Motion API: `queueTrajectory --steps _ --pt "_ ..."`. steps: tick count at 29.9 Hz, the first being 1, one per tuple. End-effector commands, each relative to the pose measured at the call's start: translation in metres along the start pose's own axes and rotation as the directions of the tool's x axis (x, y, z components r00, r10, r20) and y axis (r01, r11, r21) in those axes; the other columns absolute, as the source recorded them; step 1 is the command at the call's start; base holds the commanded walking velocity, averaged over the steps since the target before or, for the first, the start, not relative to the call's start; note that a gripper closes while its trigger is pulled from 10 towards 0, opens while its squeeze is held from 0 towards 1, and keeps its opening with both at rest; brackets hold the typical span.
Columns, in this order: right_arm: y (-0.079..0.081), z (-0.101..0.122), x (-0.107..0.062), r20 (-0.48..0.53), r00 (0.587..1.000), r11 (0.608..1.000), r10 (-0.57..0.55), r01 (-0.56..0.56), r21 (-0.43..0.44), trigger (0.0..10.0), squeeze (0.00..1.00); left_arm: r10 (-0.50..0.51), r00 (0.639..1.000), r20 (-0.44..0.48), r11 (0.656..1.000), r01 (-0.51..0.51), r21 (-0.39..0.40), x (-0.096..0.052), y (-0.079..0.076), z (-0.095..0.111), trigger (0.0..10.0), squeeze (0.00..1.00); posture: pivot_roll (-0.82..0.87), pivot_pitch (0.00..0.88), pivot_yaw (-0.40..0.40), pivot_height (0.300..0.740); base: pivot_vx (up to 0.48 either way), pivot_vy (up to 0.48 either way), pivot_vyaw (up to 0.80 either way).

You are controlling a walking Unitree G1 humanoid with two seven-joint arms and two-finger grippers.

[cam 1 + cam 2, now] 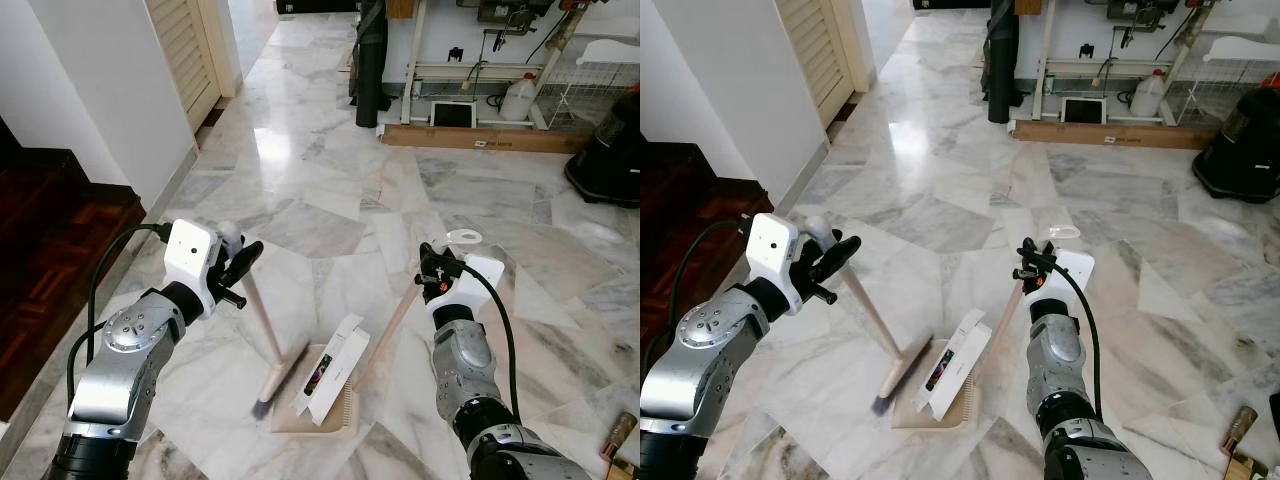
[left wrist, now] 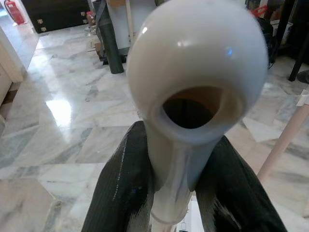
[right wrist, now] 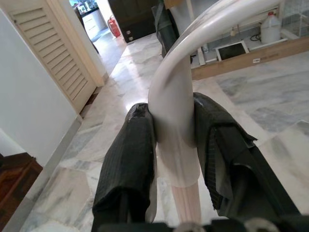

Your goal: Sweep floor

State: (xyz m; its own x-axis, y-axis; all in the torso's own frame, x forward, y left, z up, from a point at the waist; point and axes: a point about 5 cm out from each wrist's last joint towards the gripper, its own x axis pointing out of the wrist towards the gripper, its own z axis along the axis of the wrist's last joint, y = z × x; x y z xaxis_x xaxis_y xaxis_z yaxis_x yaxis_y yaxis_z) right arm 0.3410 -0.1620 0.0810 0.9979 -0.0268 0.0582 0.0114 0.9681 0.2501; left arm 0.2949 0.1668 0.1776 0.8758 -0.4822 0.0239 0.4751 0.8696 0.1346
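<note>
My left gripper (image 1: 238, 262) is shut on the white-capped top of a broom handle (image 1: 262, 315). The handle slants down to the brush (image 1: 277, 383) on the marble floor. In the left wrist view the two black fingers (image 2: 118, 193) clamp the white cap (image 2: 198, 58). My right gripper (image 1: 436, 268) is shut just below the white loop (image 1: 463, 238) of a dustpan handle (image 1: 392, 325). That handle runs down to the beige dustpan (image 1: 338, 415). A flat white carton (image 1: 333, 370) stands tilted in the pan, right beside the brush. In the right wrist view the fingers (image 3: 128, 159) squeeze the handle (image 3: 176, 101).
A white wall corner and a dark wooden step (image 1: 50, 250) lie to the left, with a louvred door (image 1: 185, 50) behind. A wooden plank (image 1: 480, 138), a white jug (image 1: 518, 98), a dark upright bag (image 1: 370, 60) and a black appliance (image 1: 610, 150) stand at the back. Open marble floor (image 1: 330, 190) stretches ahead.
</note>
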Motion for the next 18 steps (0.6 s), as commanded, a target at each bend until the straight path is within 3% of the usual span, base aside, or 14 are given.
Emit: queueTrajectory --steps 1,4,18 --pt "0.007 0.011 0.007 0.053 0.998 1.000 0.013 -0.013 0.007 10.0 0.00 -0.072 0.997 0.037 0.997 0.073 -0.018 -0.001 -0.007 0.011 10.0 0.00 0.06 0.006 0.045 0.740 0.000 0.000 0.00" --pt "0.007 0.012 0.007 0.055 0.998 1.000 0.013 -0.013 0.007 10.0 0.00 -0.148 0.989 0.016 0.988 0.149 -0.030 -0.002 -0.016 0.010 10.0 0.00 0.06 0.004 0.047 0.740 0.000 0.000 0.00" --pt "0.008 0.012 0.008 0.055 0.998 1.000 0.014 -0.014 0.011 10.0 0.00 -0.210 0.978 0.015 0.973 0.210 -0.093 -0.005 -0.023 0.010 10.0 0.00 0.06 0.003 0.046 0.740 0.000 0.000 0.00"
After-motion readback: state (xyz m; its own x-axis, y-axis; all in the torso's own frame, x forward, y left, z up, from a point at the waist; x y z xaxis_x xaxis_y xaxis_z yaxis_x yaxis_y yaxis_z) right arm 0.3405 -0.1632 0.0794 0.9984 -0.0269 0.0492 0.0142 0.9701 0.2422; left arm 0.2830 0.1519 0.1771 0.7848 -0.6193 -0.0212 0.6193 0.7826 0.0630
